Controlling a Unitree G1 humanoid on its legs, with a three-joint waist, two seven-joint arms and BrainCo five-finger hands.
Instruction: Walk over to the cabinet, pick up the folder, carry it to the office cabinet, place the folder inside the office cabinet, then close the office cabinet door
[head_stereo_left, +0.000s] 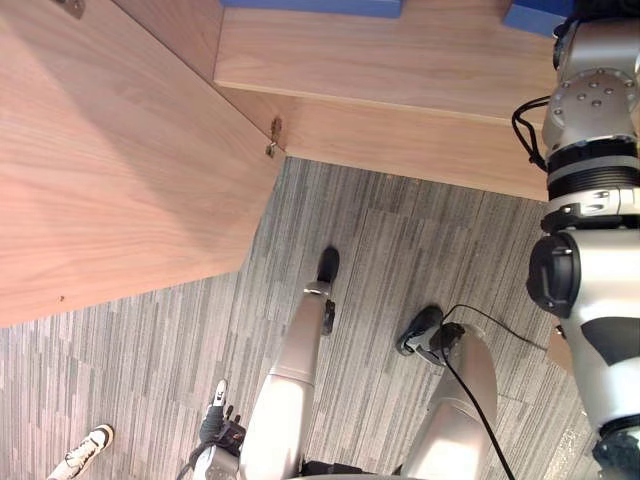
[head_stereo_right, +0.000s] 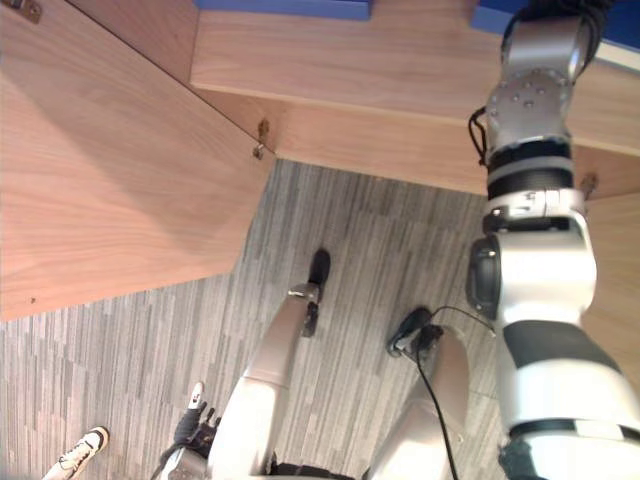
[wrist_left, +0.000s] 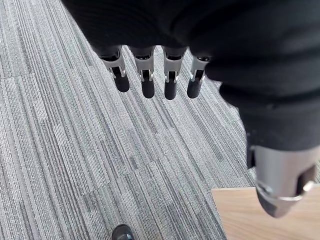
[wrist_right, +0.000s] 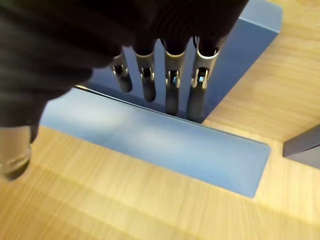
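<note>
Cabinet door (head_stereo_left: 110, 170): wide wooden panel, swung open on the robot's left.
Cabinet (head_stereo_left: 380, 130): light wood, its shelf running across the far side.
Carpet (head_stereo_left: 400, 260): grey, striped.
Folder (wrist_right: 165, 145): blue, resting on the cabinet's wooden shelf at the far right.
Right hand (wrist_right: 172, 80): raised to the folder, fingers straight, their tips dipping behind its front face, thumb held clear.
Left hand (wrist_left: 147, 75): hanging over the carpet, fingers relaxed, holding nothing.
Shoe (head_stereo_left: 85, 452): a person's, white, near left.
</note>
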